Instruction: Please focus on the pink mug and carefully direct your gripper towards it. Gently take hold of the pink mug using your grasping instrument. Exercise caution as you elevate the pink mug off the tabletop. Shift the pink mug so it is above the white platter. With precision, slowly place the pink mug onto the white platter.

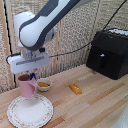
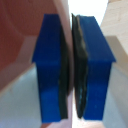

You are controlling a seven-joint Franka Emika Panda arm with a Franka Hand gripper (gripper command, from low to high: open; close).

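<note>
A small white bowl (image 1: 44, 84) with something yellow inside sits on the light wooden table (image 1: 95, 102). A little way toward the exterior view's right, a small yellow-orange block (image 1: 75, 89) lies flat on the wood, apart from the bowl. Farther back on that side stands a big black boxy machine (image 1: 108, 52) with a handle on its front. A thin black cable (image 1: 70, 50) runs up past it. Behind everything hangs a woven tan reed screen (image 1: 75, 35).

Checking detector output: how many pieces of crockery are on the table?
3. The pink mug, held in the hand over the near white platter; that platter itself; a small white bowl just behind it. More could be hidden behind the arm.
</note>
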